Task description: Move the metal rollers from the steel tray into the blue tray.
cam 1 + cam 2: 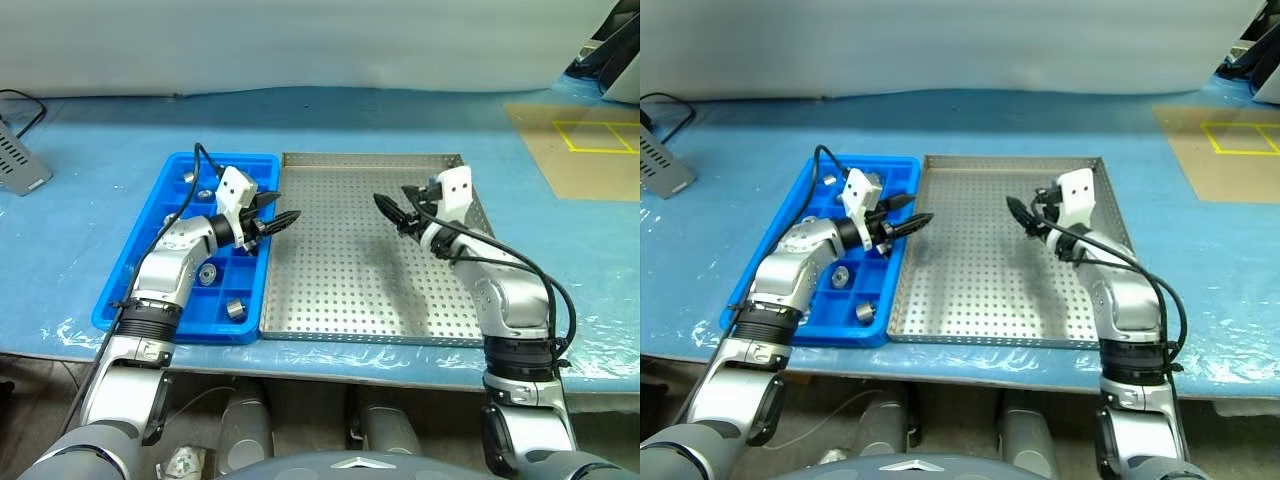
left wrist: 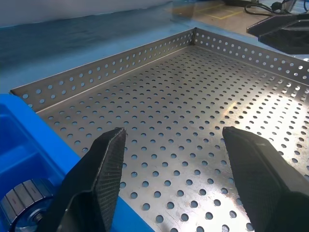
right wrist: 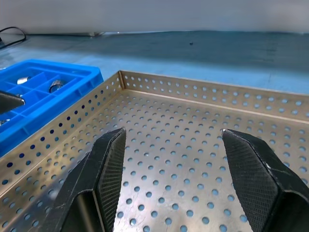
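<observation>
While both grippers hover spread and empty, metal rollers [image 1: 235, 308] sit in the blue tray [image 1: 176, 166] beside the steel tray [image 1: 350, 300].

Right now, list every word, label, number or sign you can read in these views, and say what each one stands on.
No readable text anywhere.
steel tray: holes only, no writing.
blue tray and metal rollers: no label to be seen.
left gripper, right gripper: white housings, no print.
Yellow floor outline: a marking, not lettering.
Grey box: slots only.
</observation>
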You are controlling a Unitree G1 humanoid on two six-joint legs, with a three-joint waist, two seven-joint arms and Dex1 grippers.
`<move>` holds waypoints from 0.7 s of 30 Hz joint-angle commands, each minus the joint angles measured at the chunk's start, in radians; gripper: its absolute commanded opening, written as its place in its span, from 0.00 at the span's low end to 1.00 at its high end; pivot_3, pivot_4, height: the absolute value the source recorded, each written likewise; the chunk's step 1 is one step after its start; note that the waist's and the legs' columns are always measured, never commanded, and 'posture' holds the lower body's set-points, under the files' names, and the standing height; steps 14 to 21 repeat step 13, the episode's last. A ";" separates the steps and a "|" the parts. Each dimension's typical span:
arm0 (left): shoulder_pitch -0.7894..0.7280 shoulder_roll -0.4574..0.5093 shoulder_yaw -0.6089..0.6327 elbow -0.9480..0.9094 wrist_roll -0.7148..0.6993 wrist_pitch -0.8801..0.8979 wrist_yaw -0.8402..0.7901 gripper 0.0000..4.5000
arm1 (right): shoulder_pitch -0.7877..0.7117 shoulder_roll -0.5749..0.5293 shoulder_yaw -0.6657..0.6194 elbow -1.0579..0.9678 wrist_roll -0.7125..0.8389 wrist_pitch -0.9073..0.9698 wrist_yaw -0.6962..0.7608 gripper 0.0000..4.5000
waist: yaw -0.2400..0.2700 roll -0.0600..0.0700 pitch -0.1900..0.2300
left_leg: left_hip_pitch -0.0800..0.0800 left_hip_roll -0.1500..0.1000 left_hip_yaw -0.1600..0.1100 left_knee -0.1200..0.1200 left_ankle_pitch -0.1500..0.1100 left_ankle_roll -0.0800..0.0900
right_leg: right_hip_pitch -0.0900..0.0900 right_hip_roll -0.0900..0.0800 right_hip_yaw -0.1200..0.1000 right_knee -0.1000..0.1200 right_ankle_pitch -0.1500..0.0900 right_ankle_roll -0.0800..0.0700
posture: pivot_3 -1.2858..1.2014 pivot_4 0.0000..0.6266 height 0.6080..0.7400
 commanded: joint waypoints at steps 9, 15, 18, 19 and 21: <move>-0.031 0.000 0.035 -0.033 -0.020 -0.009 0.002 0.75 | 0.005 0.000 0.000 -0.058 0.069 0.006 0.007 0.74 | 0.000 0.000 0.000 | 0.000 -0.001 0.000 -0.007 0.000 -0.001 | 0.002 0.000 -0.001 -0.009 0.001 0.001 | 0.46 0.24 1.00; -0.013 0.001 0.036 -0.057 -0.024 0.000 0.000 0.75 | -0.004 -0.003 -0.004 -0.068 0.081 0.016 0.000 0.74 | 0.000 0.000 0.000 | 0.000 -0.001 0.000 -0.007 0.000 0.000 | 0.002 0.000 -0.001 -0.009 0.001 0.001 | 0.45 0.24 1.00; -0.013 0.001 0.036 -0.057 -0.024 0.000 0.000 0.75 | -0.004 -0.003 -0.004 -0.068 0.081 0.016 0.000 0.74 | 0.000 0.000 0.000 | 0.000 -0.001 0.000 -0.007 0.000 0.000 | 0.002 0.000 -0.001 -0.009 0.001 0.001 | 0.45 0.24 1.00; -0.013 0.001 0.036 -0.057 -0.024 0.000 0.000 0.75 | -0.004 -0.003 -0.004 -0.068 0.081 0.016 0.000 0.74 | 0.000 0.000 0.000 | 0.000 -0.001 0.000 -0.007 0.000 0.000 | 0.002 0.000 -0.001 -0.009 0.001 0.001 | 0.45 0.24 1.00; -0.013 0.001 0.036 -0.057 -0.024 0.000 0.000 0.75 | -0.004 -0.003 -0.004 -0.068 0.081 0.016 0.000 0.74 | 0.000 0.000 0.000 | 0.000 -0.001 0.000 -0.007 0.000 0.000 | 0.002 0.000 -0.001 -0.009 0.001 0.001 | 0.45 0.24 1.00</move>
